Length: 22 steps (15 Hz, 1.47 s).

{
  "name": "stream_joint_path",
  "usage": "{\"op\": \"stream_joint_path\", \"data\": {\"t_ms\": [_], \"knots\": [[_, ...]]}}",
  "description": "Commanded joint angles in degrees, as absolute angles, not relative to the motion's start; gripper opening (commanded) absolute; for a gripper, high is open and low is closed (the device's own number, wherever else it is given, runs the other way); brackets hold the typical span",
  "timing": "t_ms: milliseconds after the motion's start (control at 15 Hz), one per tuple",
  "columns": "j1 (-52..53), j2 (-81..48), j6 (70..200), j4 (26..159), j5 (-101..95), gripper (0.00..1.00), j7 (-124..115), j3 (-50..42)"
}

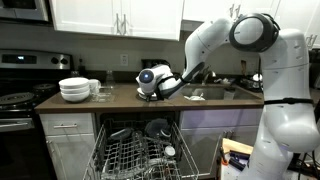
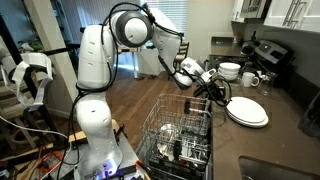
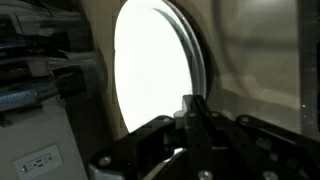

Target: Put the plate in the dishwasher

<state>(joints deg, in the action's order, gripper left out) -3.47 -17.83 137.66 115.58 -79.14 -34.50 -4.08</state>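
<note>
- We see the plate (image 2: 248,113) lying flat, or very nearly flat, on the dark tabletop (image 2: 290,122). It is near the edge above the open dishwasher (image 2: 175,130), and the stack of bowls (image 2: 230,71) sits farther back, apart from it.
- In the wrist view the fingers (image 3: 190,112) are drawn narrow, almost together, and they meet right at the rim of the plate (image 3: 150,70). We judge that they pinch that rim, though the contact itself is dark and hard to make out.
- The relation that matters to us is that the fingers hold only one edge. The whole white disc stretches away from them, so its weight hangs off to one side of the grip.
- In an exterior view the held edge is the one toward the robot and the dishwasher, and the far edge points along the tabletop away from both.
- The rack (image 1: 120,155) is pulled out below the tabletop edge, with dishes already standing among its upright wires. In our judgement the way there runs back toward the arm and downward.
- A round plate has no long axis, so what counts is its face. It is roughly level now, and we think it must be turned on edge to slip between the wires.
- There is only one arm, so no choice of hand comes up.
- We think the risk is the thin rim sliding or swinging in so narrow a hold when the plate leaves the tabletop.
</note>
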Motion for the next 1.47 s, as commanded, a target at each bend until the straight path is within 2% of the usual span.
{"op": "stream_joint_path", "data": {"t_ms": [0,533,600,667,1200,1400], "knots": [[-3.51,-16.34,138.5,116.9,-77.74,0.01,-32.37,-3.28],[-3.35,-17.09,137.89,116.53,-77.5,0.02,-32.4,-2.66],[-3.4,-17.18,137.8,116.46,-77.4,0.11,-32.4,-2.7],[-3.48,-17.26,137.8,116.36,-77.32,0.29,-32.39,-2.77],[-4.48,-17.53,140.22,115.72,-77.57,0.8,-33.1,-3.75],[-4.85,-17.46,143.29,115.52,-78.57,0.93,-33.51,-4.6]]}}
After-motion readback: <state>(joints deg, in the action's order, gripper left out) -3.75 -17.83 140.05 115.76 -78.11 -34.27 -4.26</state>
